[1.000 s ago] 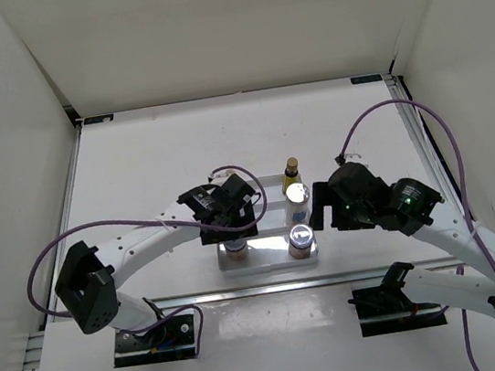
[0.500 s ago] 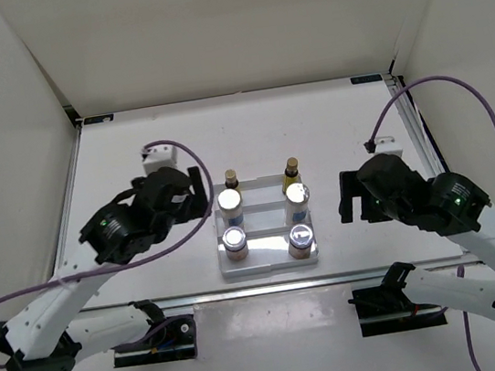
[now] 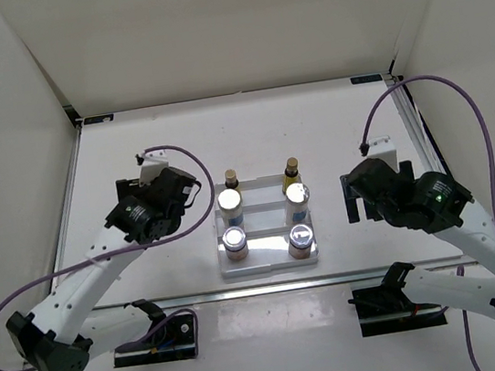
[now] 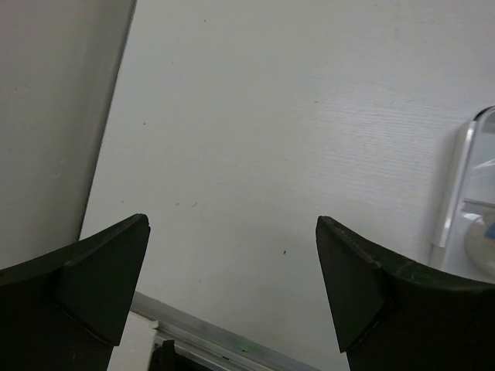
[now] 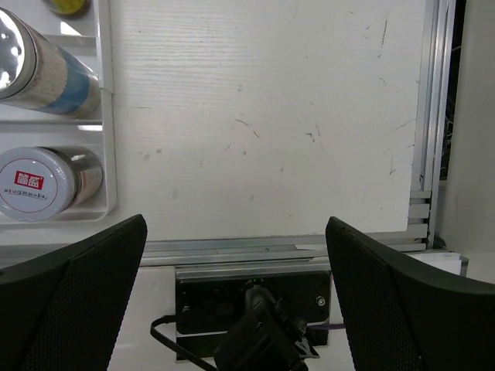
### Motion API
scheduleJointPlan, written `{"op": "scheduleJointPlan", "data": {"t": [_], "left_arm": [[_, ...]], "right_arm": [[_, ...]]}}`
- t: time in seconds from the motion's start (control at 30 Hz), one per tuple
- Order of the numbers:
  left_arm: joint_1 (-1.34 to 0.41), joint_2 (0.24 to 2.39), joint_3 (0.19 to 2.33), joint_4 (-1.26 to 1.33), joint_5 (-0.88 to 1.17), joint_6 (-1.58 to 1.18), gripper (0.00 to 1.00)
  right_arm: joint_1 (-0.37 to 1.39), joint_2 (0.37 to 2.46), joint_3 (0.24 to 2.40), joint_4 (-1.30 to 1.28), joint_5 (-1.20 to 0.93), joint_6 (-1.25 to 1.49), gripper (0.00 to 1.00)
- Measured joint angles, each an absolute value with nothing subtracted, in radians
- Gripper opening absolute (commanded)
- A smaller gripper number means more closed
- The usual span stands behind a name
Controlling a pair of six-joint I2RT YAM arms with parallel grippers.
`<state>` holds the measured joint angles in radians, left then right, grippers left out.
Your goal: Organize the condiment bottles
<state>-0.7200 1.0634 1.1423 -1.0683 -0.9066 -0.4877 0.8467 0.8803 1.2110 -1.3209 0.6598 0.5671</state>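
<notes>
Six condiment bottles stand upright in two columns on the white stepped tray (image 3: 269, 268), mid worktop (image 3: 249, 130). Back row: left amber bottle (image 3: 231, 179), right amber bottle (image 3: 292, 168). Middle row: left white bottle (image 3: 230, 203), right white bottle (image 3: 297, 195). Front row: left pink jar (image 3: 234, 240), right pink jar (image 3: 300, 237). Left pincer (image 4: 232, 228) is spread wide, holding nothing, over the worktop left of the tray, with the tray's edge at the right of its wrist view. Right pincer (image 5: 236, 224) is also spread wide, holding nothing, right of the tray, with the right-column bottles at the left of its wrist view. Both pincers are apart from the bottles.
</notes>
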Motion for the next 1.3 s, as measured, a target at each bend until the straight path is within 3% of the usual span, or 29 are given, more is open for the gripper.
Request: {"op": "scheduleJointPlan", "data": {"t": [0.2, 0.43, 1.0, 1.3], "left_arm": [[-0.641, 1.098, 1.127, -1.040, -0.893, -0.477, 1.00], [-0.593, 0.977, 1.127, -1.007, -0.895, -0.475, 1.00], [-0.593, 0.719, 1.101, -1.002, -1.007, -0.508, 1.00], [-0.592, 0.764, 1.086, -1.001, -1.014, -0.514, 1.00]], "right_arm": [[0.847, 0.833, 1.172, -1.292, 0.670, 0.552, 1.00], [0.847, 0.738, 1.163, -1.277, 0.679, 0.549, 1.00], [0.847, 0.733, 1.148, -1.256, 0.681, 0.549, 1.00], [0.847, 0.733, 1.148, -1.256, 0.681, 0.549, 1.00]]}}
